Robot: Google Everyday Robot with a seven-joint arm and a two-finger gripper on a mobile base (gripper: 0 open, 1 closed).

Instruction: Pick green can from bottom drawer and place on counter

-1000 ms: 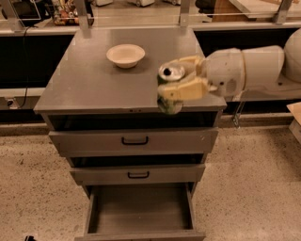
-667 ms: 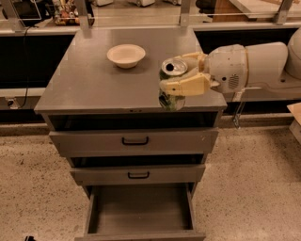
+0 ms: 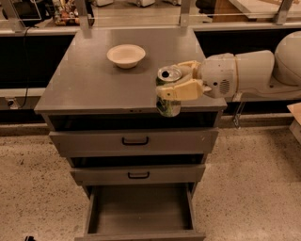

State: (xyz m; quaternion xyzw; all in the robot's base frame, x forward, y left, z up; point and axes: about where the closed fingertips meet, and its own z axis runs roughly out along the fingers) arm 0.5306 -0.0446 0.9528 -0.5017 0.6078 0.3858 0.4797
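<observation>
The green can (image 3: 168, 104) has a silver top and is held upright in my gripper (image 3: 174, 81), whose cream fingers are shut around its sides. The arm reaches in from the right. The can hangs over the front right part of the grey counter (image 3: 94, 80), its lower end overlapping the counter's front edge in this view. The bottom drawer (image 3: 141, 209) is pulled open below and shows a bare grey floor.
A cream-white bowl (image 3: 126, 55) sits on the counter toward the back middle. Two upper drawers with black handles (image 3: 135, 140) are slightly open. A metal rail and posts (image 3: 184, 14) run behind the counter. Speckled floor surrounds the cabinet.
The gripper with the can has shifted slightly down and toward the counter. The bowl and drawers have not moved.
</observation>
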